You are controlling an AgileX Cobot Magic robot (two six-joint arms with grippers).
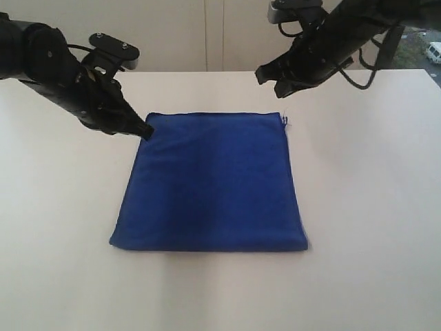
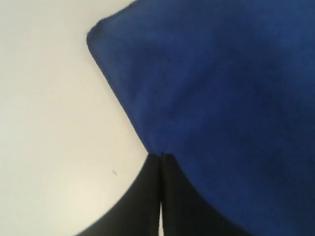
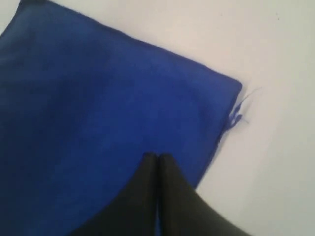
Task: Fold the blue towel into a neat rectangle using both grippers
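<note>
**White table: towel flat, both grippers at its far corners**

Plain white tabletop (image 1: 372, 207), pale panelled wall (image 1: 207, 34) behind. The deep royal-blue fuzzy microfibre towel (image 1: 213, 186) lies flat at the table's centre as a near-square rectangle. Its edges look doubled, so it is probably already folded.

The black pincer-jawed left gripper (image 1: 146, 131) sits at the towel's 10 o'clock corner, tips hovering above the cloth edge. Its jaws are pressed together, and no cloth is visible between them. The black right gripper (image 1: 281, 88) hangs above the 1 o'clock corner, apart from the fabric, also clenched with nothing in it.

One gripper per far corner suits a paired pinch for another fold or a final tidy.

Count: one towel, two grippers, some loose blue threads (image 1: 285, 122) at the 1 o'clock corner.
</note>
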